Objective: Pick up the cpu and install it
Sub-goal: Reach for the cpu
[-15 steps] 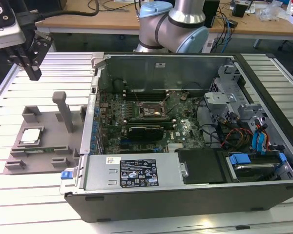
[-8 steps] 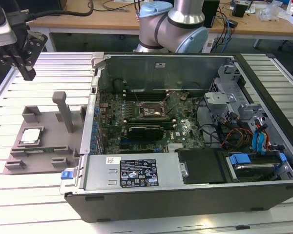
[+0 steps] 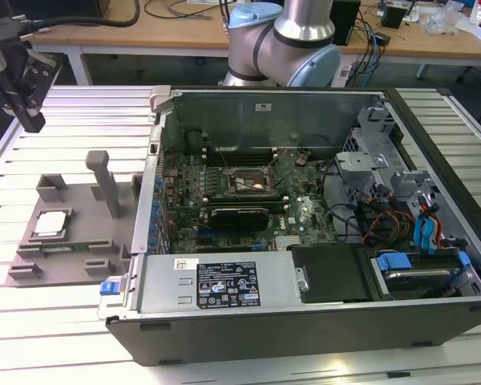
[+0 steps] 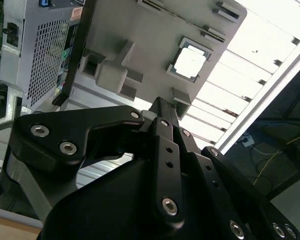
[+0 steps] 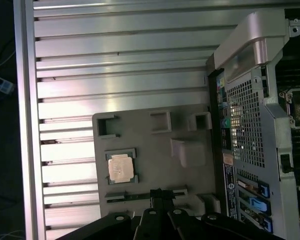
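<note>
Gripper (image 4: pixel 162 106) is closed, fingertips pressed together with nothing between them, clear of the grey tray (image 4: pixel 155 30). Both wrist views show the cpu (image 4: pixel 191 63) lying flat in a tray recess. The exterior view also shows the open computer case (image 3: pixel 264 104) just beside the tray and its motherboard socket (image 3: pixel 248 183).

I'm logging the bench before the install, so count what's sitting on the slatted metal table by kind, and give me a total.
Small flat square silver-topped cpu chip, lying in the tray: 1
Grey plastic tray with raised blocks: 1
Open grey metal computer case: 1
Thin greenish strip in the tray's slot: 1
Total: 4
</note>
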`<action>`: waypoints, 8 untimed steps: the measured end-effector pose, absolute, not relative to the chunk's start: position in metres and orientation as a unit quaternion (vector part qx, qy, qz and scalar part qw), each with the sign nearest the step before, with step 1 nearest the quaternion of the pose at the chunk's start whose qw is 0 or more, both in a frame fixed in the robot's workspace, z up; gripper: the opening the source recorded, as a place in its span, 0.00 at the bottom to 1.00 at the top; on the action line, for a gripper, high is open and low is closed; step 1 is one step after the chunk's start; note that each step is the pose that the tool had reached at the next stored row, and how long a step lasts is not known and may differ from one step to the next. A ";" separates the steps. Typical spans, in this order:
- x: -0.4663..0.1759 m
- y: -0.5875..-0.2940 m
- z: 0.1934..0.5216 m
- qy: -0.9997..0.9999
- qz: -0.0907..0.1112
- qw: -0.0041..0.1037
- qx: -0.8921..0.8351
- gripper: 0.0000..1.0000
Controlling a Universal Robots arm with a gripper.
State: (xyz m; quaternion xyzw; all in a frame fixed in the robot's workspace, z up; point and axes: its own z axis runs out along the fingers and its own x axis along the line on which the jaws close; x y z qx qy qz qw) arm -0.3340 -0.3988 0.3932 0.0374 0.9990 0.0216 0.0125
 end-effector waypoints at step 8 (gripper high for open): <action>-0.354 -0.399 0.393 0.999 0.021 0.012 0.037 0.11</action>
